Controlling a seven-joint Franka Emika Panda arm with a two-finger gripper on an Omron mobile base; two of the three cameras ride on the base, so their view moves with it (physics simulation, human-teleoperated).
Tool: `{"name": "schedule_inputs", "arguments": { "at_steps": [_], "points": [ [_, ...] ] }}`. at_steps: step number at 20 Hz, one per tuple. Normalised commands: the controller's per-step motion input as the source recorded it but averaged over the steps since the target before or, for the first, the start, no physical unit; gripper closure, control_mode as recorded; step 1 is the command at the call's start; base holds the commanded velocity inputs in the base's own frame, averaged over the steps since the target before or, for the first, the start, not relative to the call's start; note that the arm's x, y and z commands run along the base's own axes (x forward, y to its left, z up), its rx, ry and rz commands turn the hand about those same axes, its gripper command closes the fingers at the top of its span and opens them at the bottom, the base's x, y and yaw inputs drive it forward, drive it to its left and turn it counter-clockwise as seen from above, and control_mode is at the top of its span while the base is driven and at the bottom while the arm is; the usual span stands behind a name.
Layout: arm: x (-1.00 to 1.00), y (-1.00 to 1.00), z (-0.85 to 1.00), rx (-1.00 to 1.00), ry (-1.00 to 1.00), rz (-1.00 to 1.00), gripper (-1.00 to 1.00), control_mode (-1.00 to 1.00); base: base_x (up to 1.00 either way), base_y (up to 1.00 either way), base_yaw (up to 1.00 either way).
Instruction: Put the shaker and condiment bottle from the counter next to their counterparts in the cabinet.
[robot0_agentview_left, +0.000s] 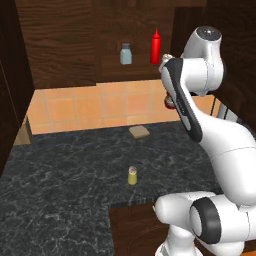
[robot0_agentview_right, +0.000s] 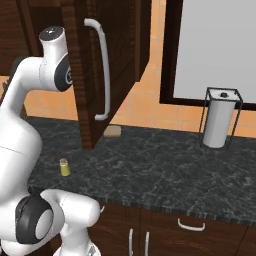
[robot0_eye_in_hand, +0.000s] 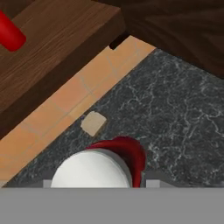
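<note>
Hand view first: white cap of the condiment bottle sitting right at the bottom centre, red body bulging out on its right side, squeezed between the gripper tips. Fingers part-way closed, clamped on the bottle, one grey tip poking out at the right. Bottle hanging well above the counter, which fills the right half of that frame. Small tan block lying on the stone just above the cap, near the orange tile strip. Wooden shelf of the cabinet across the upper left, with the bottom of the tall red squeeze bottle at the far upper left edge.

Left base view: just a sliver of red peeking out behind the arm's forearm at centre right, below the shelf level. Up on the shelf at top centre, pale grey-blue shaker and squeeze bottle standing upright, near each other but apart. Yellow shaker standing upright on the counter, lower centre, well apart from everything else.

Right base view: yellow shaker at lower left, open cabinet door with a white handle in the upper middle, paper towel roll in a wire holder at the right.
</note>
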Motion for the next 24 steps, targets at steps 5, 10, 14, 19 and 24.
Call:
{"name": "schedule_inputs", "arguments": {
  "at_steps": [5,10,14,19,24],
  "points": [
    [0.09,0.0,0.15,0.0,-0.13,0.02,1.0,-1.0,0.0,0.0,0.0],
    [0.33,0.0,0.12,0.0,-0.01,0.0,1.0,-1.0,0.0,0.0,0.0],
    [0.32,0.0,0.26,0.0,0.0,0.0,1.0,-1.0,0.0,0.0,0.0],
    [0.22,0.0,0.44,0.0,0.0,0.04,1.0,-1.0,0.0,0.0,0.0],
    [0.13,0.0,0.42,0.0,-0.01,0.05,1.0,-1.0,0.0,0.0,0.0]
  ]
}}
